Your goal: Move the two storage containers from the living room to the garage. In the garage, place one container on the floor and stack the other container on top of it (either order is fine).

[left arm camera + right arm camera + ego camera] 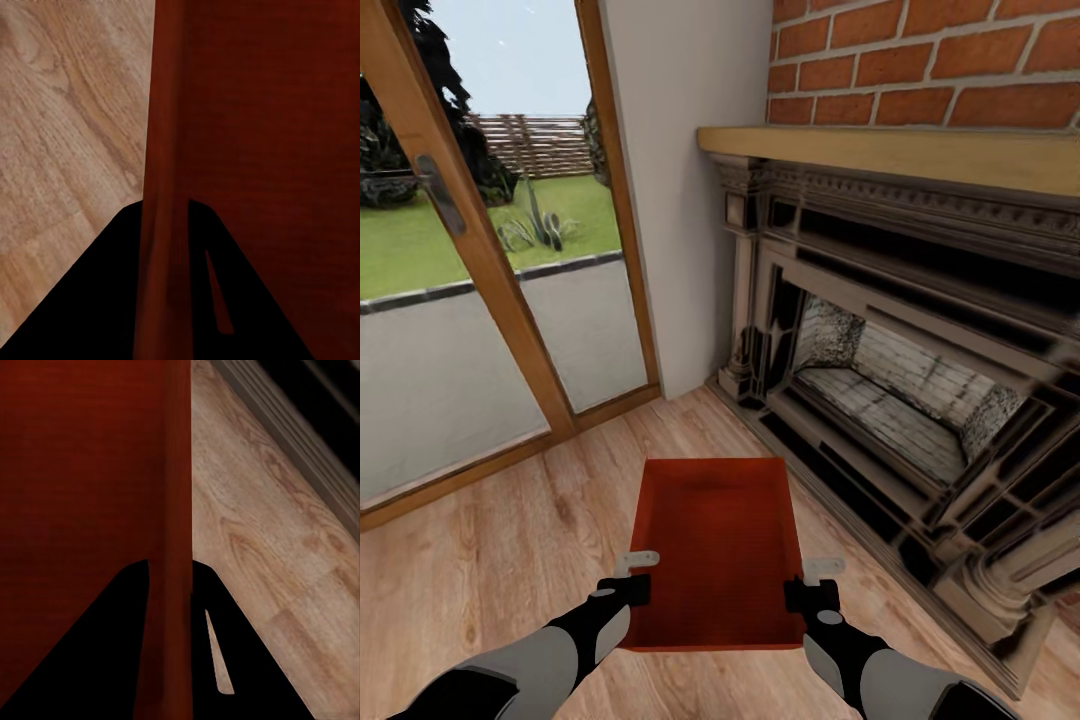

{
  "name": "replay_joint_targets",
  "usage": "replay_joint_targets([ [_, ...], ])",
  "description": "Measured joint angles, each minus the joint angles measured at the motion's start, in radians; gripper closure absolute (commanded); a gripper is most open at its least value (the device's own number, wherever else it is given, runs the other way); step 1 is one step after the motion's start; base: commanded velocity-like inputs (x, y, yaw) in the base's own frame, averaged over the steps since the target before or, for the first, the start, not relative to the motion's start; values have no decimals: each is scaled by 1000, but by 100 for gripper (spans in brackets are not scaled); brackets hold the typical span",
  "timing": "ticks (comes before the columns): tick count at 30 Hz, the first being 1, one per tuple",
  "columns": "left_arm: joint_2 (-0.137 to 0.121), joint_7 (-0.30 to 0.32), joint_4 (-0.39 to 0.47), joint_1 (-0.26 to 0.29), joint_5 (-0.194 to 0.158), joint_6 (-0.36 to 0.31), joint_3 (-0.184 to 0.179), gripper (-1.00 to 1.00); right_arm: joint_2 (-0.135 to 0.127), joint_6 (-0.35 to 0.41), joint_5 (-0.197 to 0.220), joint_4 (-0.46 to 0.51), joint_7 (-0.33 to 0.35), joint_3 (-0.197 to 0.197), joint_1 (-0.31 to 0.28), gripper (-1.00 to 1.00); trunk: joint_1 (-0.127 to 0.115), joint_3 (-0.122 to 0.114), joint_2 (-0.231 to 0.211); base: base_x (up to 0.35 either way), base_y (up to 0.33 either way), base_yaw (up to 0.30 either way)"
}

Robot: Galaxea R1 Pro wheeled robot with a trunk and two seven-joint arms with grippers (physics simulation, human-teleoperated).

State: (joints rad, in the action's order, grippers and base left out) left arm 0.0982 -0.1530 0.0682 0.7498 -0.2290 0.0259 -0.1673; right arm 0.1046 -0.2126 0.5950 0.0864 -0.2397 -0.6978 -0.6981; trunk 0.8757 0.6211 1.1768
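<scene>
Two grippers, the left gripper [637,565] and the right gripper [822,572], clamp one orange-red storage container [722,545] by its opposite side walls, holding it open-top and level in front of the robot over the light wood plank floor [490,560] of the living room. Each wrist view shows the jaws astride a ribbed red wall [169,150], one finger inside the bin and one outside, closed on the plastic. Beyond the bin, the ornate dark fireplace [900,370] stands to the right under a wooden mantel [900,155] and red brick chimney [920,60]; a glazed wood-framed door [480,270] looks onto a lawn at left. The carry appears to be in hand: next, the base likely must turn from this corner and head for the garage, keeping both grips even so the bin stays level.
</scene>
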Motion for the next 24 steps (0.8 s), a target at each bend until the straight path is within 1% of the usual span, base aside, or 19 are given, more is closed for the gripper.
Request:
replay_joint_targets([
  [24, 0, 1, -4, 0, 0, 5, 1, 100, 1, -2, 3, -1, -1, -5, 0, 100, 0, -37, 0, -1, 0, 0],
])
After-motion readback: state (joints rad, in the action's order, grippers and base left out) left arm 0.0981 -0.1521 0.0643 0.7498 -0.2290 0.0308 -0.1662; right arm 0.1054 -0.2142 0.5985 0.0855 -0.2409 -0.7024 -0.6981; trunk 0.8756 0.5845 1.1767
